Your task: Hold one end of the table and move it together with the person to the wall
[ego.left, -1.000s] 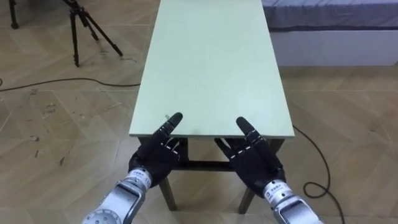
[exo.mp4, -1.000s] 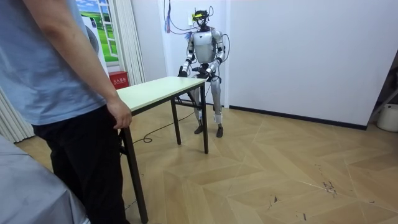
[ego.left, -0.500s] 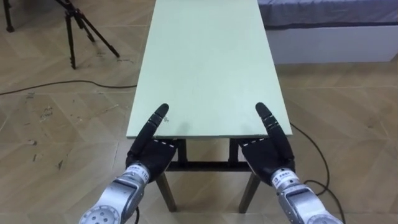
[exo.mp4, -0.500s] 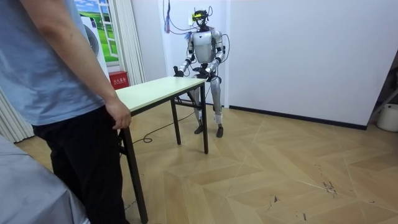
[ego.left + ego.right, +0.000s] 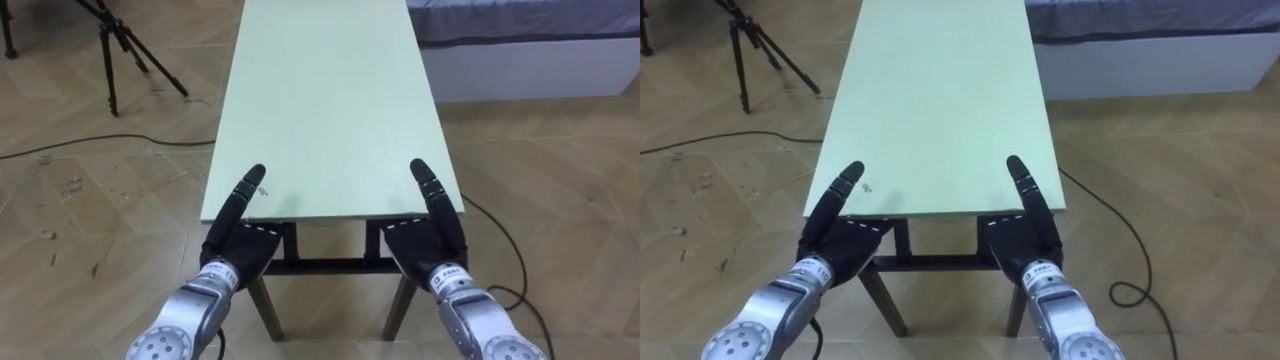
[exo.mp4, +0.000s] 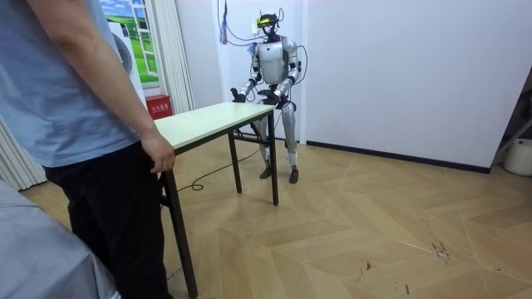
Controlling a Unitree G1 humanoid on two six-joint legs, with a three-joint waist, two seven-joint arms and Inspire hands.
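the table (image 5: pixel 325 90), a long one with a pale green top and dark legs, is seen running away from the robot, its short near edge just in front of the robot's arms. the left hand (image 5: pixel 240 245) is placed at the near left corner and the right hand (image 5: pixel 430 240) at the near right corner, well apart from each other, one at each side of that edge. part of each hand is laid straight along the top, while the rest is hidden beneath the edge, so it cannot be told how far either hand is open or whether the edge is gripped. in the room view the robot is seen standing upright at the far end of the table, close to a white wall, with both arms held forward to it. at the near end a person (image 6: pixel 75 116) is seen standing, with a hand (image 6: pixel 158 154) rested at the table's corner. the table is level, on a wooden floor (image 5: pixel 100 200). a tripod (image 5: pixel 110 45) is seen to the table's left and a bed (image 5: pixel 530 45) to its right.
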